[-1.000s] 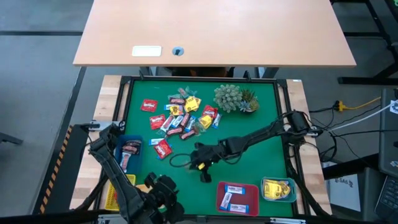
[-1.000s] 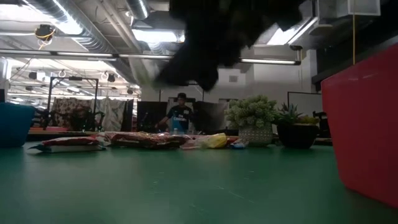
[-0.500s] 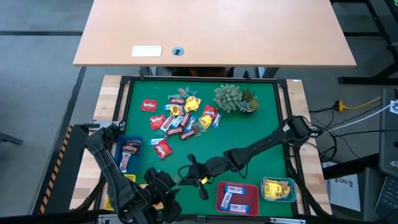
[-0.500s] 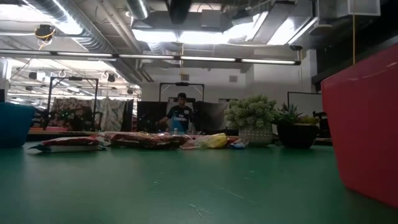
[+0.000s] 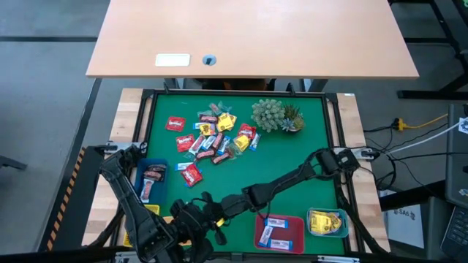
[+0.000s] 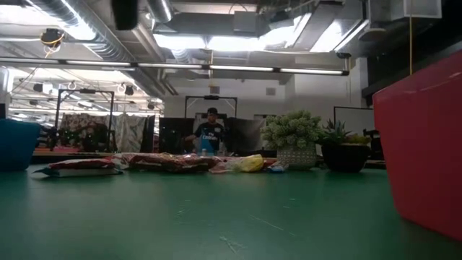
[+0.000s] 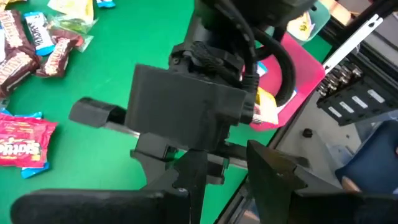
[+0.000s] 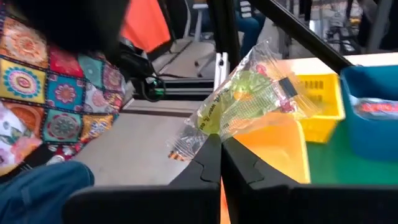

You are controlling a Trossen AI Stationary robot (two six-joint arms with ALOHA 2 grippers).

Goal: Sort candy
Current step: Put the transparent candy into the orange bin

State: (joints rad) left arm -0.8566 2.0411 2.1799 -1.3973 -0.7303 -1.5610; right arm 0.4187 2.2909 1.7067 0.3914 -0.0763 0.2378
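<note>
Fingers of the right gripper pinched shut on a clear-wrapped candy, carrying it toward the orange tray for sorting. Left gripper waited, half open and empty.

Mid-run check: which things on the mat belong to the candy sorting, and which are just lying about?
Job:
- loose candy pile
- clear-wrapped green candy pinched in the right gripper
- blue tray, red tray, yellow tray, orange tray and second blue tray

Lying about:
- spiky green plant
- wooden desk beyond the mat
</note>
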